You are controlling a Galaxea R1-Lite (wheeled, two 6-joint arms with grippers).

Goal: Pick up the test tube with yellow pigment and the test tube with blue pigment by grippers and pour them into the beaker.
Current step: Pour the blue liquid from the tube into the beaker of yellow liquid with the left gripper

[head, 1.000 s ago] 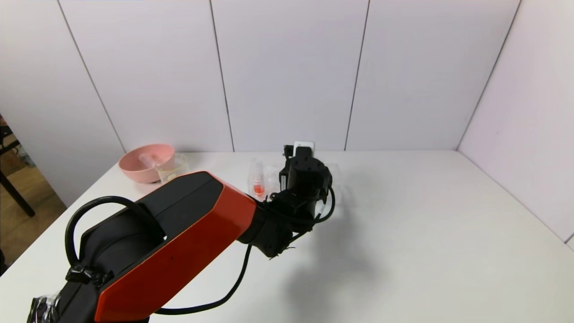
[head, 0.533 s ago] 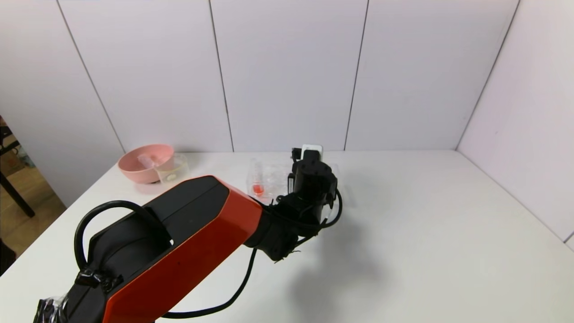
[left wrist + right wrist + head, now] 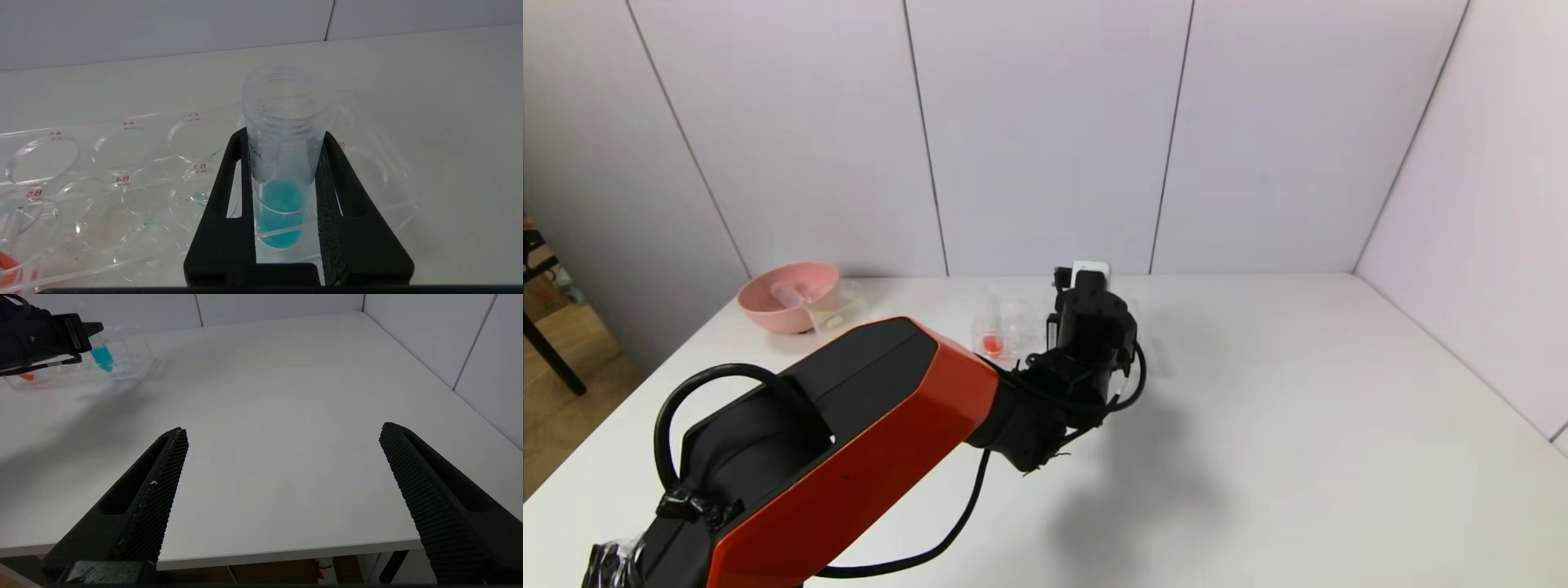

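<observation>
Your left tool (image 3: pixel 286 139) pinches the blue tube (image 3: pixel 282 163) in the rack (image 3: pixel 102 179); right tool (image 3: pixel 282 465) spread wide over desk (image 3: pixel 286 396).

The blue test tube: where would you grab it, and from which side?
Grab the test tube with blue pigment on its straight wall, below the threaded rim and above the liquid, coming in level from the side. It stands upright in the clear rack, so only its upper part is free. The left gripper grips it just that way, a finger on each side. The right gripper sits open near the table's edge.
</observation>
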